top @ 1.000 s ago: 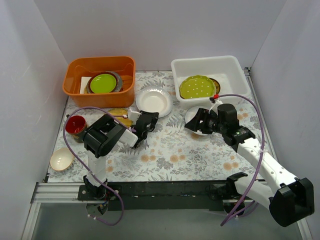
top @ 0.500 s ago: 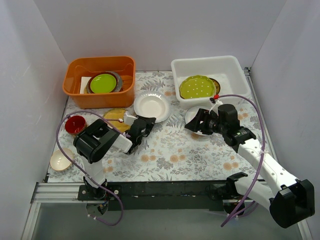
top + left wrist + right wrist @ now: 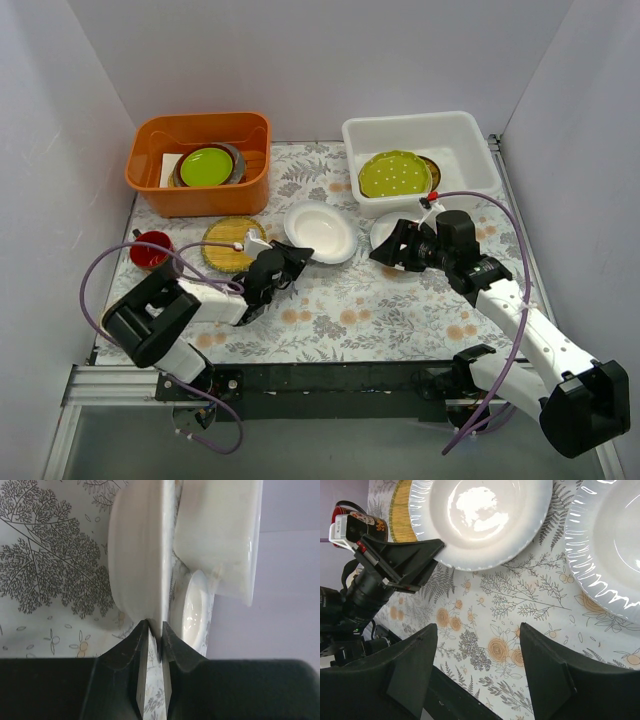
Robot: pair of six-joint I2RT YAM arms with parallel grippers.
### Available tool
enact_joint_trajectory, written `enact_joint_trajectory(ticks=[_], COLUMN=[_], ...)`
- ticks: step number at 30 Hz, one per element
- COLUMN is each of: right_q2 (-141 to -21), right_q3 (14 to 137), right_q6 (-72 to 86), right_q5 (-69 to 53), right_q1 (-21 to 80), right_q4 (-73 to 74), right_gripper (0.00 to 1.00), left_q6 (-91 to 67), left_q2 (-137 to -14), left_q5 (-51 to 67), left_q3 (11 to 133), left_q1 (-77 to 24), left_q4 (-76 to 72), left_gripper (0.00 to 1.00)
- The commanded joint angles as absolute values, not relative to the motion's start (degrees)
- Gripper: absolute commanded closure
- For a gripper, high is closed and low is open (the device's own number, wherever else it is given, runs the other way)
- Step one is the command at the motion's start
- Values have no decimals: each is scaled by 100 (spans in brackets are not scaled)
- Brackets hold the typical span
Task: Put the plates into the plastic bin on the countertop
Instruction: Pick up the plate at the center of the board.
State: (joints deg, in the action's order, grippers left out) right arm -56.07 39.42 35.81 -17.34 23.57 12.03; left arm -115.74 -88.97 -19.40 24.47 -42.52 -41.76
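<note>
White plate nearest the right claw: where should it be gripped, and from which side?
Judging by its pose, pinch the thin fluted rim of the white plate at its near edge, facing the right claw. The plate lies flat on the countertop, beside the plastic bin, so its shallow centre offers no hold. The open claw should come in low, one finger under the rim.

Between you and the plastic bin point(image 3: 420, 160), bare countertop point(image 3: 330, 310) lies open near the arms, but two white plates point(image 3: 320, 232) point(image 3: 388, 232) and the right gripper point(image 3: 393, 247) crowd the bin's front wall.
</note>
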Motion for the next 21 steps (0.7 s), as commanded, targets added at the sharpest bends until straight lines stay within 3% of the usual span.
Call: enact_joint_trajectory(ticks=[1,15,21], right_q2=[-5484,-5493,-5458], right_q3=[3911,3648,3367], right_q6=[3568,3735,3902], right_q5=[-1889,-2197,-3023], right_q1=[2320,2303,2294], right_q4=[1072,826,53], right_gripper=[23,17,10], left_q6=[-13826,-12648,-12244], left_q2=[-7938,-5907,-5230], left_q5=[-1872,-1301,-914], left_q3=[2268,2171,2198], left_q1=[-4315,-4315,-4351], left_q4=[-4359,-2927,-2496], left_gripper=[100,100,100])
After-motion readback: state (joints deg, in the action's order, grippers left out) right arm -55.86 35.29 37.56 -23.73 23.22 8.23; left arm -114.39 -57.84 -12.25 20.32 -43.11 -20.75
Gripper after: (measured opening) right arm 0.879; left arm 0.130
